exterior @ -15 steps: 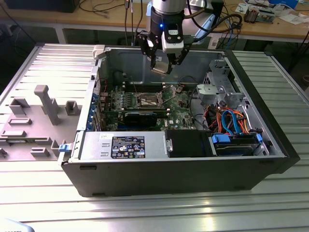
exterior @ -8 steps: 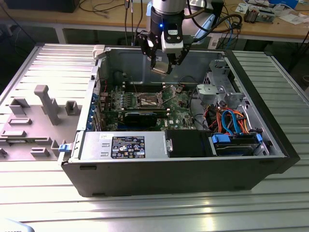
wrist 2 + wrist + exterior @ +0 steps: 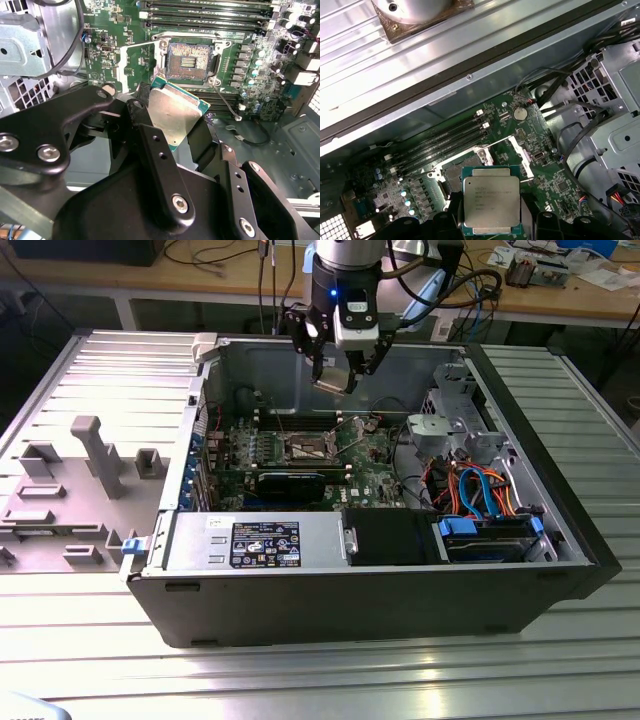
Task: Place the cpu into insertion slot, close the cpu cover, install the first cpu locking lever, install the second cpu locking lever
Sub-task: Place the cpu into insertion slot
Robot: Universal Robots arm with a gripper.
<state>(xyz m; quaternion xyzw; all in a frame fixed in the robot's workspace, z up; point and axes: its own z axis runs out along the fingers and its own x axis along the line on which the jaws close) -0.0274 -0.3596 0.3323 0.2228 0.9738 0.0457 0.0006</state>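
One chip is in hand: the gripper (image 3: 335,380) is clamped on the cpu (image 3: 491,205) by its edges, above the motherboard inside the case. The insertion slot (image 3: 189,61) lies bare just beyond the chip's far edge, apart from it. The cpu cover (image 3: 121,65) stands swung aside. The chip's printed lines cannot be made out.

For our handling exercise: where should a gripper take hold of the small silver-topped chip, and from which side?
Take the small flat square silver-grey chip by two opposite thin edges, coming from its metal-top side. Being flat, only its edges offer the jaws parallel faces; the gripper holds it so now.
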